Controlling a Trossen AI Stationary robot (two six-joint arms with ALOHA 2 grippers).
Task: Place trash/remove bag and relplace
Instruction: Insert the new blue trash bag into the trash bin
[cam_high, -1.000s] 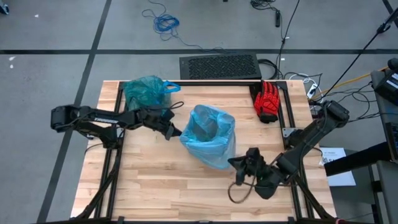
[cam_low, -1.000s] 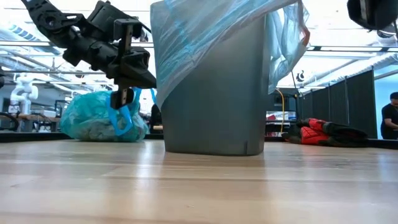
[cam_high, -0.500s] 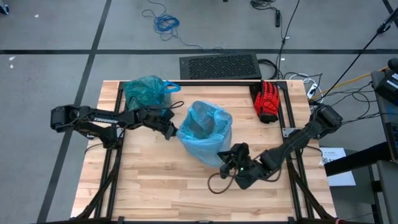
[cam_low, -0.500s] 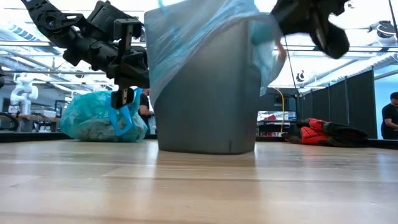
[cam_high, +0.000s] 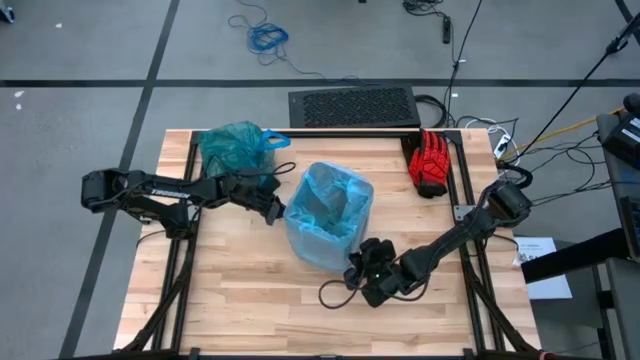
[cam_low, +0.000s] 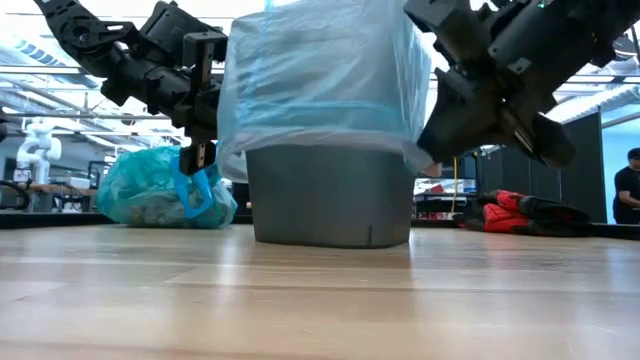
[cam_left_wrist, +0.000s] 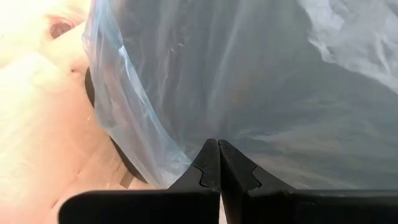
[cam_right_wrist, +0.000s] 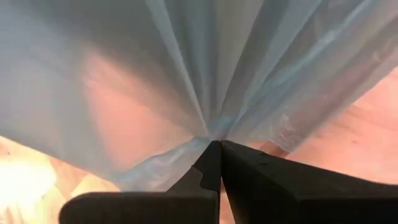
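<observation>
A grey plastic bin (cam_low: 330, 205) is seen near the middle of the light wooden tabletop (cam_high: 250, 300), lined with a pale sky-blue translucent plastic bag (cam_high: 325, 215) whose film is draped over the rim and down the outer walls. In the low view the film is shown covering the upper part of the bin, while the lower grey wall is left bare.

The left end effector (cam_high: 278, 210) is held at the left side of the bin, well below the rim. In the left wrist view its two dark fingers (cam_left_wrist: 208, 168) are seen pressed together, with the pale film gathered at their tips, so a pinch of the sky-blue bag is held. The right end effector (cam_high: 358, 268) is placed low at the bin's near right side. In the right wrist view its fingers (cam_right_wrist: 214, 165) are likewise closed, and folds of the film are drawn to a point at the tips; the bag's hem is gripped there.

The thin dark teal-green plastic bag with bright blue handle loops (cam_high: 235, 148) is set down at the far left corner of the tabletop, behind the left arm and well apart from the bin; it is bulged and full. A red glove (cam_high: 431, 163) is laid at the far right edge.
</observation>
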